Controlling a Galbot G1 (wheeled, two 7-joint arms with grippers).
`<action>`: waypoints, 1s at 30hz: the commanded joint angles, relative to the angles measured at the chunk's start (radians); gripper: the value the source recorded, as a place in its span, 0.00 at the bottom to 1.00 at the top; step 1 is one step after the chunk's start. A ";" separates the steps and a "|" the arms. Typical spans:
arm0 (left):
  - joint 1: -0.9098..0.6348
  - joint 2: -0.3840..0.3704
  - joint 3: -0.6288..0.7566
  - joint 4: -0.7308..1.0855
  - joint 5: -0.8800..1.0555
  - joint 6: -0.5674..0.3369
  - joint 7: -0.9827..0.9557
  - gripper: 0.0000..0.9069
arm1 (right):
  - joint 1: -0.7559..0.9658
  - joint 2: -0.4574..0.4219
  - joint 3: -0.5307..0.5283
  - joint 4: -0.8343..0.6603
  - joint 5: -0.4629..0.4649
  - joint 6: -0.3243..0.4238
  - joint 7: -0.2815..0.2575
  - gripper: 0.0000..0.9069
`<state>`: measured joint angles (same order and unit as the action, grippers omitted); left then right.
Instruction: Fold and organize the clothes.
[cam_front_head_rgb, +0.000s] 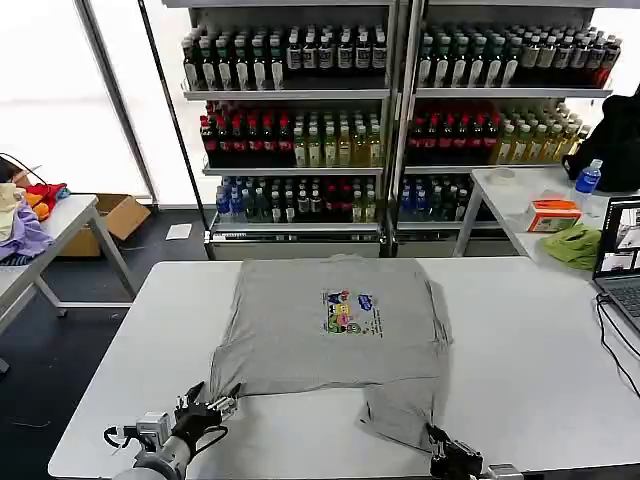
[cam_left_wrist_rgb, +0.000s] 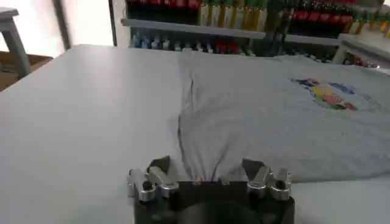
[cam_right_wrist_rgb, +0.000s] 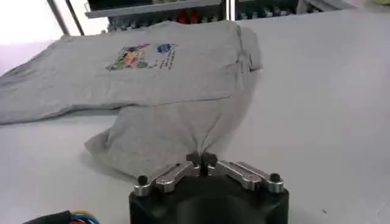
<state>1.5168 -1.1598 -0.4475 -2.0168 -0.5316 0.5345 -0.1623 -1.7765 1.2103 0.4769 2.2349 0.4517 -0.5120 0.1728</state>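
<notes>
Right claw (cam_right_wrist_rgb: 201, 159) clamped on near corner of light grey short-sleeved polo shirt (cam_front_head_rgb: 335, 330) spread on white bench (cam_front_head_rgb: 520, 370), left claw (cam_left_wrist_rgb: 208, 175) spread wide at opposite corner, presumably readying a fold.

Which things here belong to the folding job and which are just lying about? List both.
Job:
- light grey short-sleeved polo shirt with a multicoloured chest print, spread on the white table
- left gripper, open at the shirt's near edge
- right gripper, shut on shirt fabric

Lying about:
- lime-green cloth
- lavender, yellow and red garments
- shelved drink bottles
</notes>
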 joint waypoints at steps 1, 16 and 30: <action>0.007 -0.015 0.039 0.030 0.029 -0.004 0.012 0.01 | -0.004 -0.001 0.002 0.000 0.003 0.002 -0.001 0.00; 0.043 -0.041 0.031 -0.101 0.057 -0.033 -0.008 0.01 | -0.127 -0.040 0.066 0.079 0.118 0.077 -0.069 0.00; 0.231 -0.046 -0.076 -0.282 0.037 0.029 -0.017 0.01 | -0.284 -0.067 0.081 0.169 0.119 0.122 -0.146 0.00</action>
<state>1.6451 -1.2074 -0.4637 -2.1842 -0.4855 0.5515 -0.1794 -1.9796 1.1516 0.5489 2.3610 0.5554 -0.4134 0.0610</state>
